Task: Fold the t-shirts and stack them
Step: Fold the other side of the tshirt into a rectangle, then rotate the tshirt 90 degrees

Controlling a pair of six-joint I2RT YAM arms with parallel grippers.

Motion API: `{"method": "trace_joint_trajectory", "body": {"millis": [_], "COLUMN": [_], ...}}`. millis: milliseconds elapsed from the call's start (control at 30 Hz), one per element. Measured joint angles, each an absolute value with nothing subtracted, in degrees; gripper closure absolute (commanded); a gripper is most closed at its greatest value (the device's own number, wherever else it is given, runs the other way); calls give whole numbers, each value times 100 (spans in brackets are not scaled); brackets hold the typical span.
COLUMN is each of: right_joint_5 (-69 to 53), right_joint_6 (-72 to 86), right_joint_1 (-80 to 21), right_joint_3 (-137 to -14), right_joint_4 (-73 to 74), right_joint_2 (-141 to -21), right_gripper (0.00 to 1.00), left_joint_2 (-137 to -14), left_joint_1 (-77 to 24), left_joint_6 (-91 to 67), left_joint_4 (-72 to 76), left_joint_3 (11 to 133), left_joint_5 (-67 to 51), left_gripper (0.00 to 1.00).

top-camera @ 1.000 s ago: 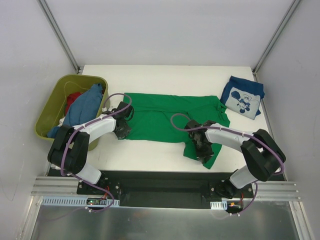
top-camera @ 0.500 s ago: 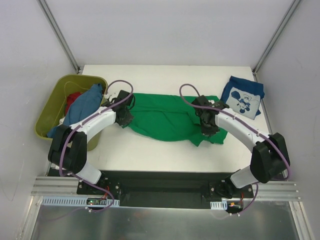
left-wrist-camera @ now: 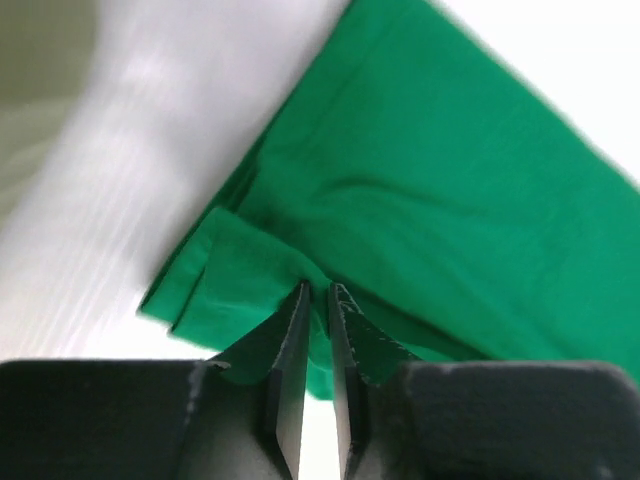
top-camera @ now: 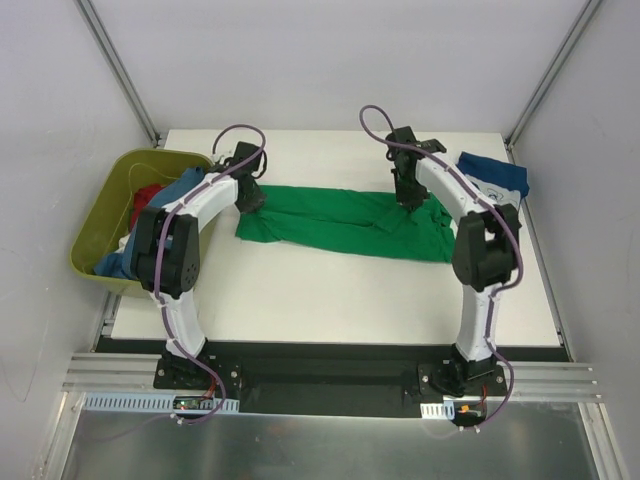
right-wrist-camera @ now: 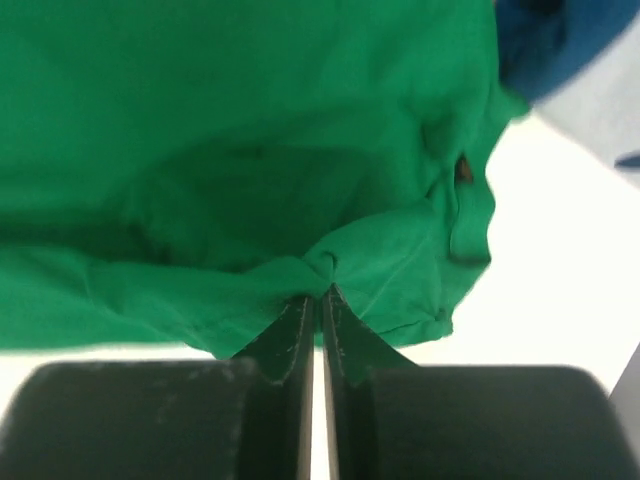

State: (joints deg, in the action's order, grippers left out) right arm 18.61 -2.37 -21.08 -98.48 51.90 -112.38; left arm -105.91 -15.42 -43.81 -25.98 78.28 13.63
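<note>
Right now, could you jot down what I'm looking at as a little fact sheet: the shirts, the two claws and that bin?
Green t-shirt: lying on the table, folded into a long strip
Left gripper: pinching the strip's left end
Right gripper: pinching its right end
Navy t-shirt: folded, at the far right corner
Olive tub: at the table's left edge, holding a blue shirt and a red shirt

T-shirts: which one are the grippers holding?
The bright green t-shirt, stretched across the table, pinched by left gripper and right gripper. The navy t-shirt lies free; the rest sit in the tub.
</note>
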Motion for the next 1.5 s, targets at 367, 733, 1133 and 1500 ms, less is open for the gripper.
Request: {"method": "trace_joint_trajectory", "body": {"millis": [367,733,1133,1500], "right_joint_5": [1566,543,-425,-1199], "right_joint_6": [-506,-161,408,408], "right_joint_1": [-1579,-1629,-1262,-1157], "right_joint_3": [-11598,-8477,-8744,-11170], "right_joint_4": [5352,4729,4456,4993], "right_joint_2": [-12731,-10551,-11577,-13235], "right_gripper": [1,3,3,3], "left_joint_2": [-11089,-10774,-11375,-9830], "left_joint_1": [-1533,-1979,-1940,-1826], "left_joint_6": [-3879,-3684,-3640,-3701], "left_joint_4": [-2541,-2558,-2530,-1868], "left_joint_3": [8803,8772,8112,5889], "left_joint_5": [832,-104,-451,-875], "left_gripper": [1,1,1,0]}}
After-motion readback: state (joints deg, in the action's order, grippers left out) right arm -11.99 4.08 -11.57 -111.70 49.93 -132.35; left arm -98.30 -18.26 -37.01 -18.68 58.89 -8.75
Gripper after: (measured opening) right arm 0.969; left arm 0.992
